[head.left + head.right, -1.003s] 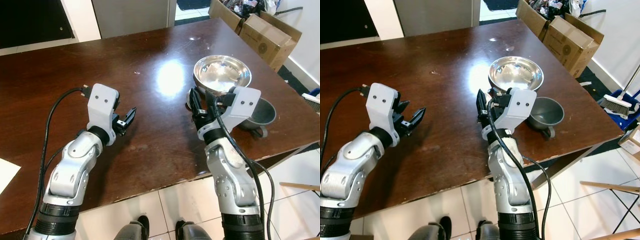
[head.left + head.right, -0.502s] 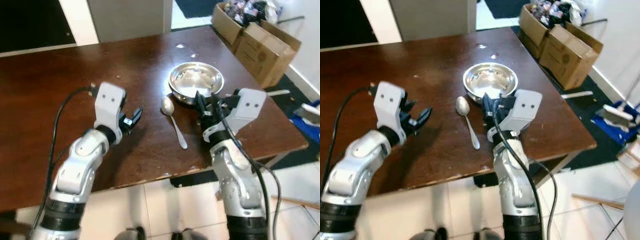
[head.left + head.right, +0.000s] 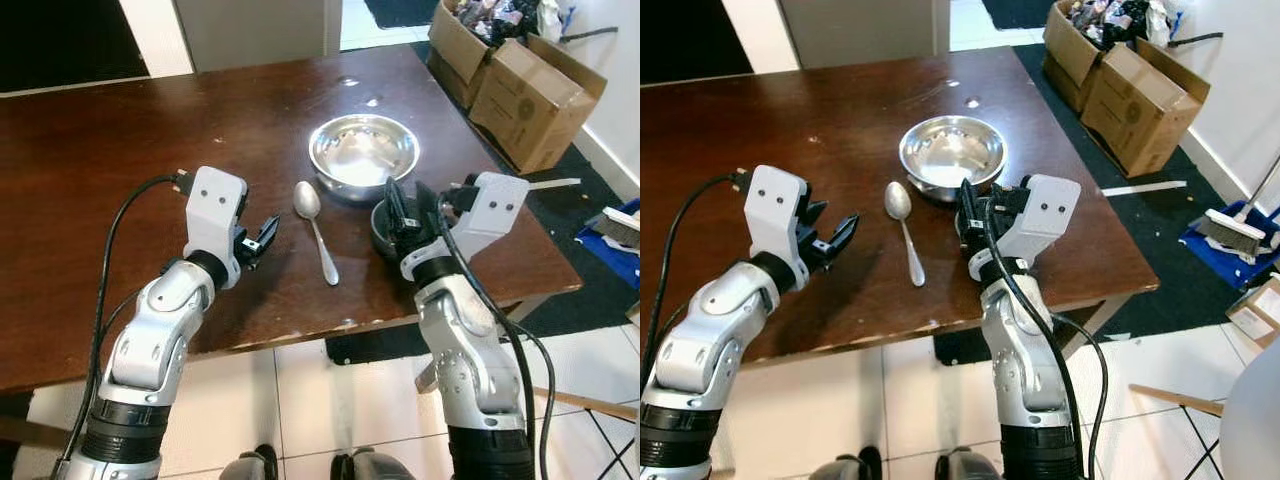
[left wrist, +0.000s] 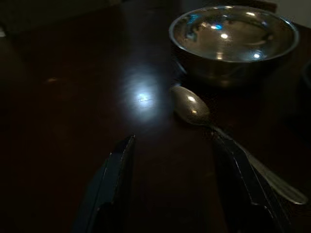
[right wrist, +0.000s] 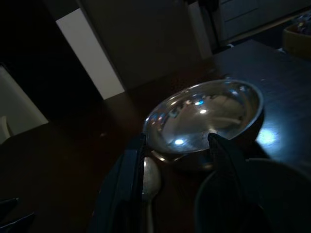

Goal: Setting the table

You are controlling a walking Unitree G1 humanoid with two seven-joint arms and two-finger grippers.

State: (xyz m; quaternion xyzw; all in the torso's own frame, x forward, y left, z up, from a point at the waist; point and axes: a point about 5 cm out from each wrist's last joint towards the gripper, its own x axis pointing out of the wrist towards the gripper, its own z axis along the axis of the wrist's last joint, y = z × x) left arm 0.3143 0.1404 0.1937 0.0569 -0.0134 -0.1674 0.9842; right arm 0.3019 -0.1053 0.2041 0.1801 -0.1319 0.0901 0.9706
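grippers, left gripper (image 3: 262,235) and right gripper (image 3: 405,210), hover spread and empty over the dark wooden tabletop (image 3: 120,130); the slim silver metal spoon (image 3: 317,227) beside the shiny steel bowl (image 3: 363,155) likely wants a low pinch at mid-handle.

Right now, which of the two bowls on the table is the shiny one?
The shiny one is the silver metal bowl, farther from the table's front edge, beside the spoon. The other, the dark grey bowl, is dull and partly hidden behind the right claw.

We see a glossy dark wooden table (image 3: 120,130) with a worn front edge, a polished mirror-bright metal bowl (image 3: 363,155), a shiny metal spoon (image 3: 316,229), a matt grey cup (image 3: 381,222), and brown cardboard boxes (image 3: 515,75) on a dark mat.
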